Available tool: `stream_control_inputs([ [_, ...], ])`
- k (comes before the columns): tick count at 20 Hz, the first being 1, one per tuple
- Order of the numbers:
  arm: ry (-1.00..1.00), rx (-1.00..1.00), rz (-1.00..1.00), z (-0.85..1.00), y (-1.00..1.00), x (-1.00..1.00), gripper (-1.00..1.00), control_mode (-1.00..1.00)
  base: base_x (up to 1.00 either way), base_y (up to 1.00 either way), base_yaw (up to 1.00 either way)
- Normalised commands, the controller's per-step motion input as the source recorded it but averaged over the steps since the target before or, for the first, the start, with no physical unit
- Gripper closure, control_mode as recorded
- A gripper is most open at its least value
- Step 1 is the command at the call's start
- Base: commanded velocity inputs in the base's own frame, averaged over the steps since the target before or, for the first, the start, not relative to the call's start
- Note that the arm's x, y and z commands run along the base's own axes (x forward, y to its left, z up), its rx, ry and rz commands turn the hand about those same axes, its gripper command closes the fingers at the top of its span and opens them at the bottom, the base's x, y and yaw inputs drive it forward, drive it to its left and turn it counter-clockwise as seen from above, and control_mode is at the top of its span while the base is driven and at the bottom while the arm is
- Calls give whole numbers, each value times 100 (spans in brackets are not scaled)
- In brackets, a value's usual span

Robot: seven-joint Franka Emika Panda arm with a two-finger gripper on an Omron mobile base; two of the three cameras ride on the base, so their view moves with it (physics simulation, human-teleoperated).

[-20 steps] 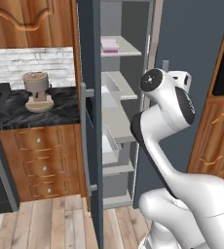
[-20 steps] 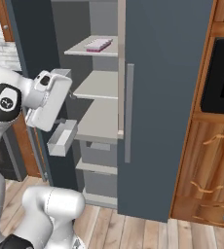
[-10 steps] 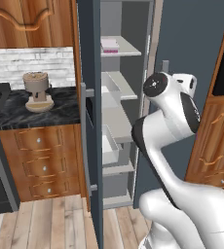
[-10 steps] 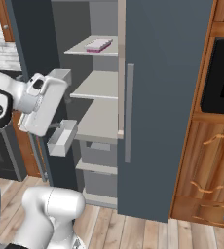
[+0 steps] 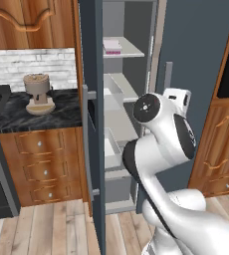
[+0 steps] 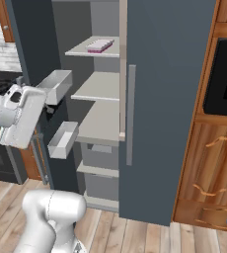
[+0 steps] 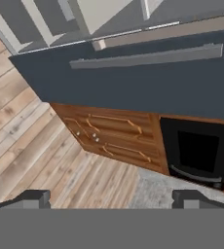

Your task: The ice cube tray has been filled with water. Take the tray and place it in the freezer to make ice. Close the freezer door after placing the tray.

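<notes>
on the freezer [image 6: 170, 99] top shelf [image 6: 81, 49], the ice cube tray [image 6: 100, 46].

Warm brown wooden cabinets [image 5: 34, 22] hang above a white brick backsplash [image 5: 22, 67] on the left. Below it, a black marble counter [image 5: 42, 112] tops wooden drawers with small round knobs [image 5: 42, 167]. A black built-in oven [image 6: 226, 76] sits in wooden cabinetry on the right. The floor is light wooden planks [image 6: 150, 237].
</notes>
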Motion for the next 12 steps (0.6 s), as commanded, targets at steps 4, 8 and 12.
stream_control_inputs([
  [4, 0, -6, 8, -47, 87, 14, -100, -100, 0, 0, 0],
  [8, 0, -16, 2, -49, 87, 18, -100, -100, 0, 0, 0],
  [12, 1, -26, 0, -41, 98, 23, -100, -100, 0, 0, 0],
])
